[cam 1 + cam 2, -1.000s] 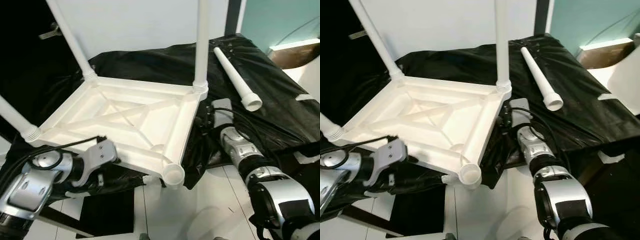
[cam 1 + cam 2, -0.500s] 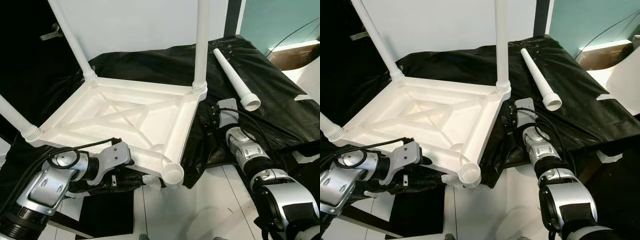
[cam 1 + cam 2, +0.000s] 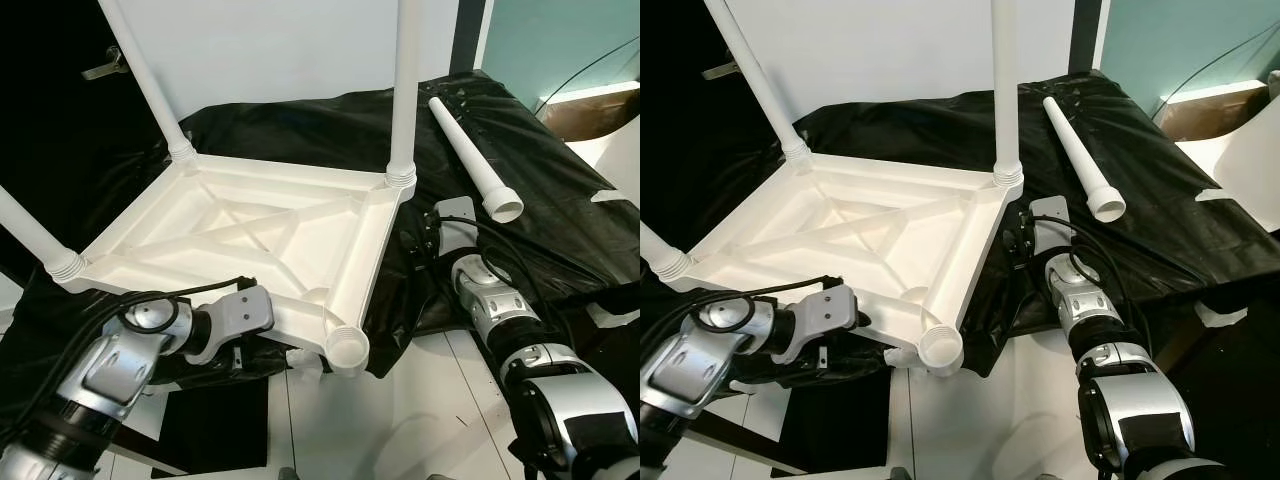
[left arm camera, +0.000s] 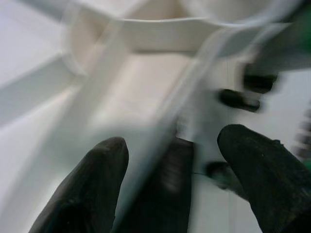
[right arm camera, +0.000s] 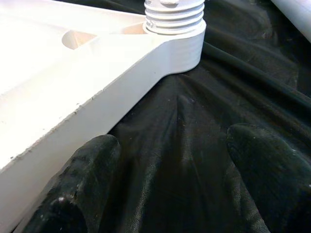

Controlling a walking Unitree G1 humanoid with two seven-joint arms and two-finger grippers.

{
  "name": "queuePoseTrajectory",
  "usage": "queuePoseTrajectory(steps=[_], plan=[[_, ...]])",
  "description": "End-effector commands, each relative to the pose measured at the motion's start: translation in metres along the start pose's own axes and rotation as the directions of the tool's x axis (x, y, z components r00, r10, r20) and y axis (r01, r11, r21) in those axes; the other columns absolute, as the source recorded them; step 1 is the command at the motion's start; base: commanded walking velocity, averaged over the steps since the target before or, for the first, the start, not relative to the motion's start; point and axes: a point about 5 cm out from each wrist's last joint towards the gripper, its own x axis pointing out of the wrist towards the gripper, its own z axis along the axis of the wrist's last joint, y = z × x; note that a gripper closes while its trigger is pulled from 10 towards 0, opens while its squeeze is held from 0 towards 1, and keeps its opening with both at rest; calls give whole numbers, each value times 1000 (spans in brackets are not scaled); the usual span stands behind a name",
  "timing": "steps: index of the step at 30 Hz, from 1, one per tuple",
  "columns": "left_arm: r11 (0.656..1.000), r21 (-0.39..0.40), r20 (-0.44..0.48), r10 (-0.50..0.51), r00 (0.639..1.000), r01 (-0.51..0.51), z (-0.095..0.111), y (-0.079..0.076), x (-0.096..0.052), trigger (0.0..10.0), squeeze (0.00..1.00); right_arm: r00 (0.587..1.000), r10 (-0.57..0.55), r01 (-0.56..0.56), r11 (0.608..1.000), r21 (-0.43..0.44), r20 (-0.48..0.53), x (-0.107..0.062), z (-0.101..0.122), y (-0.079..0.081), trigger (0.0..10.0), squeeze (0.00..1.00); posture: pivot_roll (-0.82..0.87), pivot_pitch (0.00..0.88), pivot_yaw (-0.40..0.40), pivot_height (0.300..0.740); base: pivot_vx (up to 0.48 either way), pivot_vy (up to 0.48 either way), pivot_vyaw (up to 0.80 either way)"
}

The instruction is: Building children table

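- Nearest, at 6 o'clock, the empty corner socket point(image 3: 346, 350) of the upturned white table top point(image 3: 240, 240) awaits its leg.
- At 7 o'clock the left tool point(image 4: 170, 160) is above the near edge, fingers spread, gripping nothing (its wrist view is blurred).
- At 3 o'clock the right tool point(image 5: 165, 170) hovers open over the black cover point(image 5: 194, 121), beside a fitted corner.
- Farthest, at 1 o'clock, the loose leg point(image 3: 470, 160) lies on the covered counter; best to steady the top first, then fetch it.
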Motion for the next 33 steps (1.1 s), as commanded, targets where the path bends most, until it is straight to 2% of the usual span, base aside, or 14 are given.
queuePoseTrajectory(steps=[1,9,10,11,12,13,20,26,27,33], plan=[[999,-4,-37,50,998,-51,-5,3,6,10000,0,1000,13,-13,1000,3,-15,0,-3,4,10000,0,2,8,95,740,0,0,0],[995,-31,-27,99,995,-100,6,12,29,10000,0,1000,-3,3,1000,10,-10,-1,-1,2,10000,0,-2,18,98,740,0,0,0],[994,-33,-26,103,994,-104,7,14,29,4588,0,1000,-6,6,1000,10,-10,-2,-1,1,10000,0,-2,18,98,740,0,0,0],[994,-33,-26,103,994,-104,7,14,29,4588,0,1000,-6,6,1000,10,-10,-2,-1,1,10000,0,-2,18,98,740,0,0,0],[994,-31,-23,108,994,-109,8,15,30,4157,0,1000,-9,9,1000,10,-10,-2,-1,0,10000,0,-2,18,98,740,0,0,0],[993,-38,-18,112,994,-112,9,16,29,0,0,1000,-14,14,1000,10,-9,-2,-1,-2,10000,0,-3,21,99,740,0,0,0],[986,-62,-11,152,988,-153,11,19,30,0,0,999,-33,33,999,15,0,-2,2,-6,10000,0,-1,23,100,740,0,0,0],[983,-78,4,170,985,-169,17,14,36,0,0,998,-55,54,998,10,38,-2,9,-8,10000,0,1,26,99,740,0,0,0],[980,-95,9,176,984,-174,19,9,45,0,0,996,-70,70,998,7,63,-2,14,-10,10000,0,2,27,96,740,0,0,0],[975,-107,43,199,979,-193,32,3,59,0,0,985,-117,119,993,-4,128,-3,26,-18,10000,0,5,26,93,740,0,0,0]])
